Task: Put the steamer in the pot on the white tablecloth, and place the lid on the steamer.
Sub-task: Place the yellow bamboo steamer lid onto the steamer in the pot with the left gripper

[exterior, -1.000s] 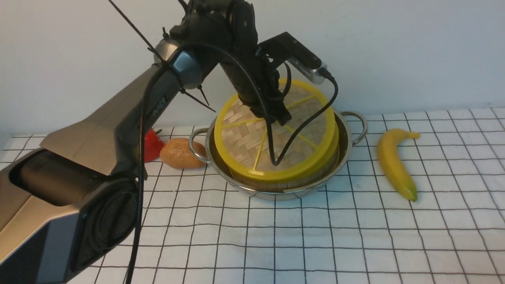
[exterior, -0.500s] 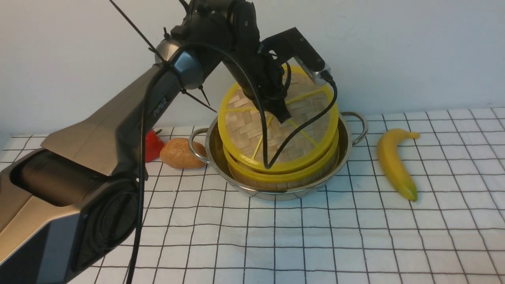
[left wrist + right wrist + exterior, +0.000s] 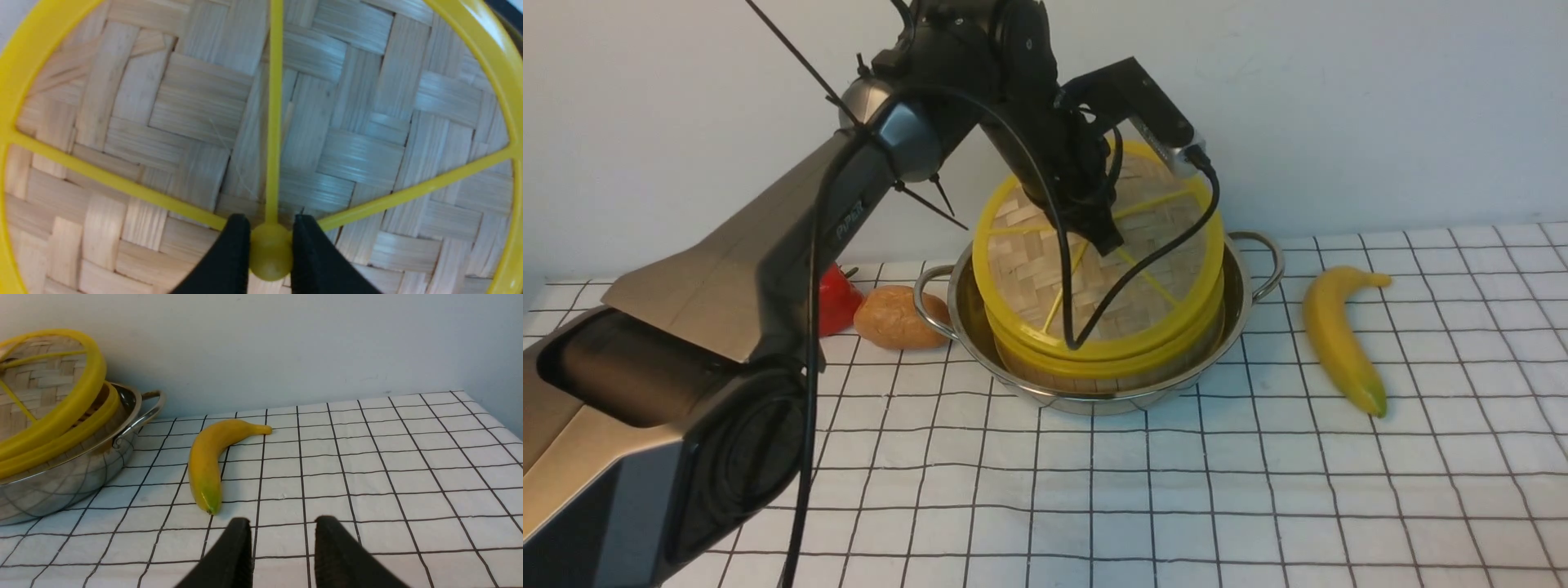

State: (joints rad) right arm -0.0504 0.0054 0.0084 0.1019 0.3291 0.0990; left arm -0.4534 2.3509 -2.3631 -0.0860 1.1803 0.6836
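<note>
The shiny pot [image 3: 1094,402] stands on the white tablecloth [image 3: 1258,490] with the steamer [image 3: 1111,363] inside it; only the steamer's yellow rim and side show. The woven lid [image 3: 1025,273] hangs tilted over the steamer, its far edge high and its near edge just above the steamer's rim. My left gripper [image 3: 1107,241] is shut on the lid's yellow centre knob [image 3: 269,255], a black finger [image 3: 233,257] on each side. My right gripper [image 3: 284,522] is open over bare cloth, to the right of the pot [image 3: 61,486]. The steamer's contents are hidden.
A yellow banana [image 3: 1339,339] lies on the cloth right of the pot and ahead of my right gripper. A brown bread roll [image 3: 894,318] and a red pepper [image 3: 837,298] sit left of the pot. A wall stands close behind the pot.
The lid has lifted and tilted more steeply with my left gripper still holding the knob; the steamer's yellow rim now shows beneath its near edge. The wrist has turned a little.
</note>
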